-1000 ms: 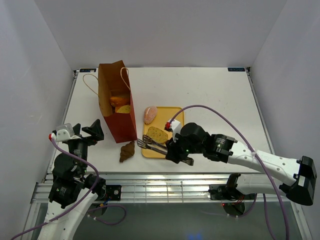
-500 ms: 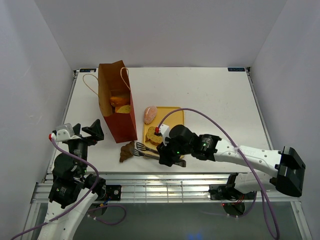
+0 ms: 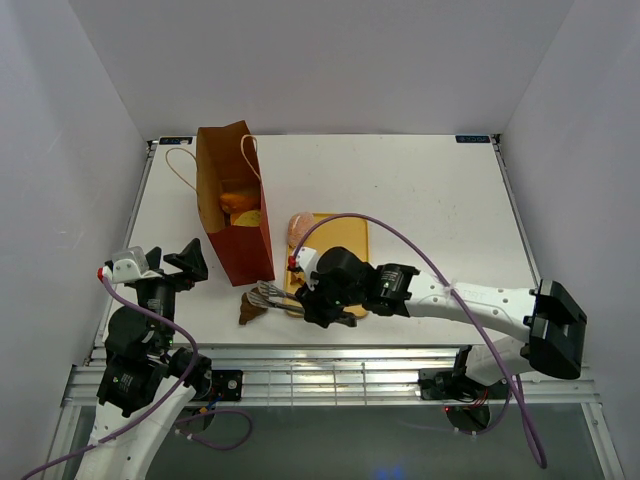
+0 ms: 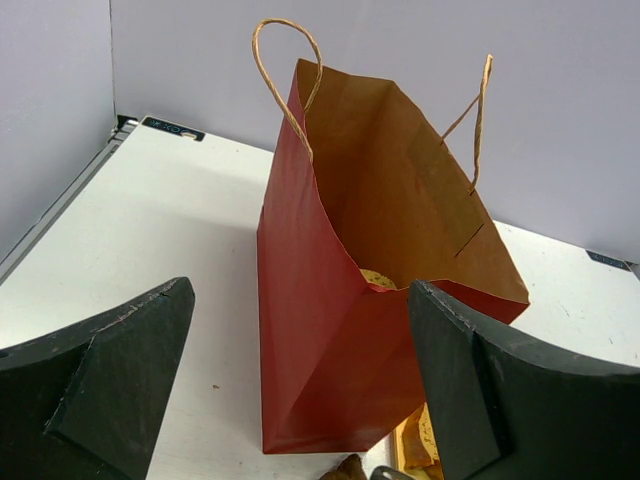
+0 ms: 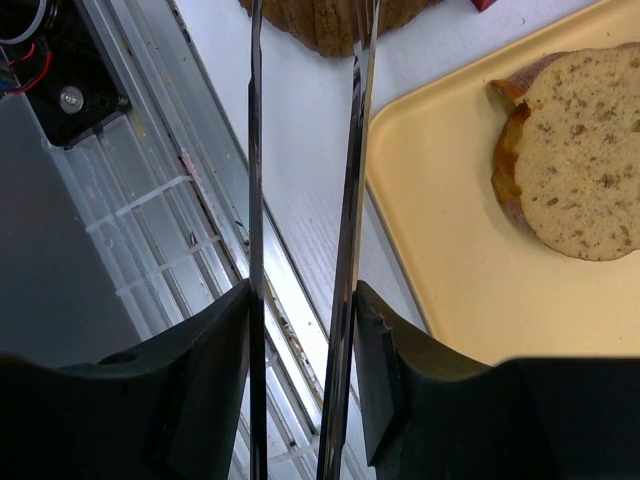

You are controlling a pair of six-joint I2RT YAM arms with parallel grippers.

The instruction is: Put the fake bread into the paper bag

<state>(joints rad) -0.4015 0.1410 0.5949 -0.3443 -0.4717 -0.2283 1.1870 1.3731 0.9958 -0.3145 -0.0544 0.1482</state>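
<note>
The reddish-brown paper bag (image 3: 240,245) stands open at the left, with an orange loaf (image 3: 238,202) and a tan bun (image 3: 250,217) inside. It fills the left wrist view (image 4: 330,370). A brown croissant (image 3: 250,312) lies in front of the bag and shows at the top of the right wrist view (image 5: 330,15). A pink roll (image 3: 298,228) sits at the tray's far left corner. A speckled slice (image 5: 575,160) lies on the tray. My right gripper (image 3: 314,300) (image 5: 305,300) is shut on silver tongs (image 3: 272,297) (image 5: 355,150), whose heads reach the croissant. My left gripper (image 3: 186,262) (image 4: 300,290) is open, near the bag.
The flat yellow tray (image 3: 352,235) (image 5: 450,290) lies right of the bag, partly under my right arm. The table's front edge and metal rails (image 5: 150,200) lie just below the tongs. White walls close in the table.
My right arm has moved left with the tongs, from over the tray's front to the croissant beside the bag. The left arm has not moved.
</note>
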